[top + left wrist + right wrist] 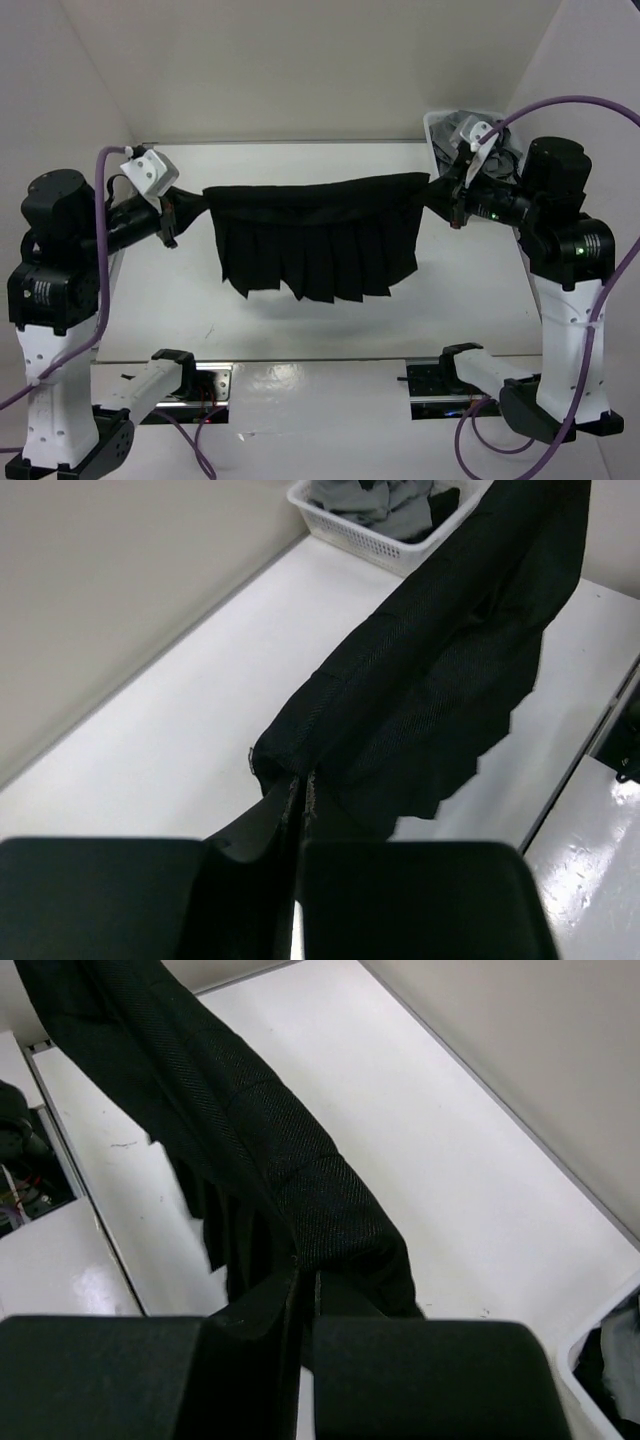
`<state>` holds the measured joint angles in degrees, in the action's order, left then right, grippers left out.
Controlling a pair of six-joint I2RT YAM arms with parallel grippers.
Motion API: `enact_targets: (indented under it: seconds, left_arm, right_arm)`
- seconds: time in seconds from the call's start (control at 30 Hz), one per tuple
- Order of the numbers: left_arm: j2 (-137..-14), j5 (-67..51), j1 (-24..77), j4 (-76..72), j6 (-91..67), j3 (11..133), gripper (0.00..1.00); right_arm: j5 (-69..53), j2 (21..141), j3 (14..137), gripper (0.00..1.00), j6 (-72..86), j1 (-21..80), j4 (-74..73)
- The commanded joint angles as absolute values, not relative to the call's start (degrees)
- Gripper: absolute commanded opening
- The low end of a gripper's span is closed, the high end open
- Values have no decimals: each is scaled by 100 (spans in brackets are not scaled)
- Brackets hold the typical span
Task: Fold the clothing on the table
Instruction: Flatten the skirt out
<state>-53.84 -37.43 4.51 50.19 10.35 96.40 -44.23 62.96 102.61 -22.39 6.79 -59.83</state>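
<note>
Table [470, 290]: white, flat, walled in white on three sides.

Clothing [315, 235]: black pleated garment, held up over the middle of the table and stretched left to right between the two arms. The top edge is pulled into a shallow sag. The pleats hang down toward the near side. A shadow is cast on the table just below the hem, so the hem looks clear of the surface. The ribbed weave is seen close up in the left wrist view [450, 670] and the right wrist view [250, 1130].

Left arm [60, 250] and right arm [560, 240]: both are raised and angled inward, with purple cables [100, 260] looped off each.

Basket [432, 135]: white plastic, at the far right corner of the table, partly hidden behind the right arm. A grey garment [385, 505] is piled inside it.

Left gripper [180, 213]: jaws are pinched tight on the left top corner of the clothing. Fabric is seen bunched at the fingertips in the wrist view [300, 785].

Right gripper [452, 195]: jaws are clamped closed on the right top corner. Fabric is gathered where the fingers meet [305, 1280].
</note>
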Motion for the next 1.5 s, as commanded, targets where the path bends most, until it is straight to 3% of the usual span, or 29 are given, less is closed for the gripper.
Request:
enact_targets:
  seconds: [0.0,0.3,0.57,0.77,0.87,1.0,1.17,1.3,1.47]
  left_arm:
    - [-5694,-3094,229,4983,1283,9449,0]
    - [-7003,-3138,229,4492,1107,9448,0]
    - [-8734,-3102,229,4420,993,11204,0]
    - [-8816,-3033,229,4482,923,12059,0]
    - [-8536,-2848,229,4369,976,11507,0]
    - [-7982,-2725,229,4254,1133,9777,0]
    - [-7252,-2672,229,4612,1318,7502,0]
    - [-7040,-2908,229,5272,1704,6892,0]
    - [-6786,-3146,229,5599,2109,6907,0]
  right_arm:
    - [-3797,6608,10099,0,-2487,369,-6117]
    - [-3788,8216,10906,0,-1961,369,-5766]
    - [-3349,10203,13225,0,-1328,431,-5467]
    - [-3401,10257,13290,0,-1379,483,-5467]
    - [-3401,10003,12608,0,-1485,483,-5284]
    - [-3104,9484,11261,0,-1730,641,-4975]
    - [-2497,9378,9628,0,-2441,1344,-5762]
    - [-2435,9597,8887,0,-2829,1906,-6475]
    - [-2733,9984,9035,0,-3357,2539,-7452]
